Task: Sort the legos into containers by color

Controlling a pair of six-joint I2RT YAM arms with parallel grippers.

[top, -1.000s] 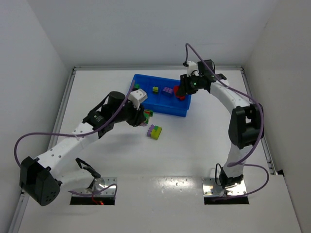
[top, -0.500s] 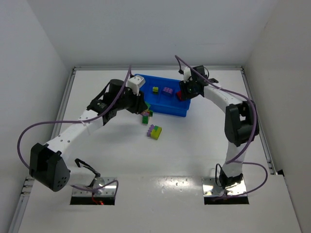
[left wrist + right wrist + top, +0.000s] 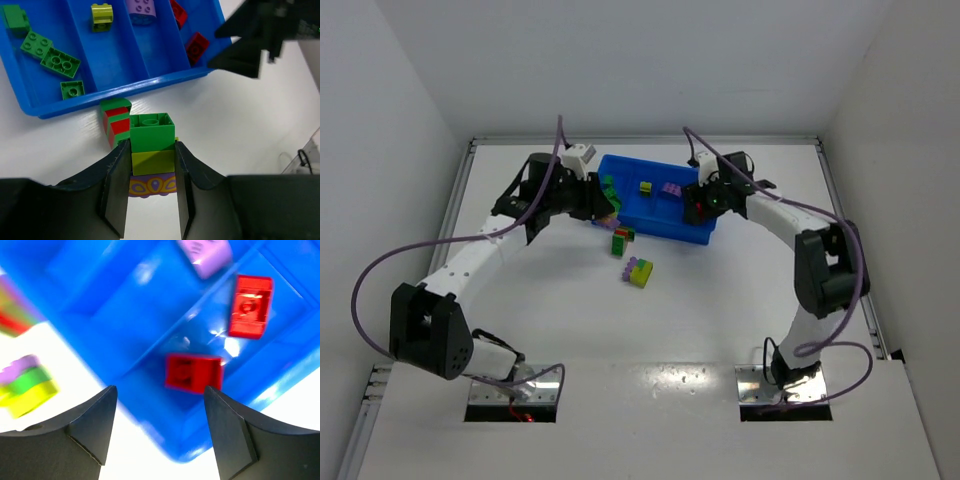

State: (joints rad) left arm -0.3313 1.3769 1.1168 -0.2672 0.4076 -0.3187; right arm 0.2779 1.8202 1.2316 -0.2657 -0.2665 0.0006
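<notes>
The left gripper (image 3: 151, 170) clenched a green-lime-purple stack (image 3: 152, 131); the spread, empty right gripper (image 3: 160, 390) likely needed to split it before the blue tray (image 3: 160, 84).

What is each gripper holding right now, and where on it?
Left gripper clamps a green, yellow-green and purple stack by its lower bricks' sides. Right gripper, open, holds nothing.

Left arm (image 3: 470, 262): stretched far forward, elbow bent; left gripper (image 3: 150, 165): fingers clamped on a brick stack (image 3: 151, 132); right arm (image 3: 817, 262): arched inward; right gripper (image 3: 159, 410): fingers spread, pointing down.
</notes>
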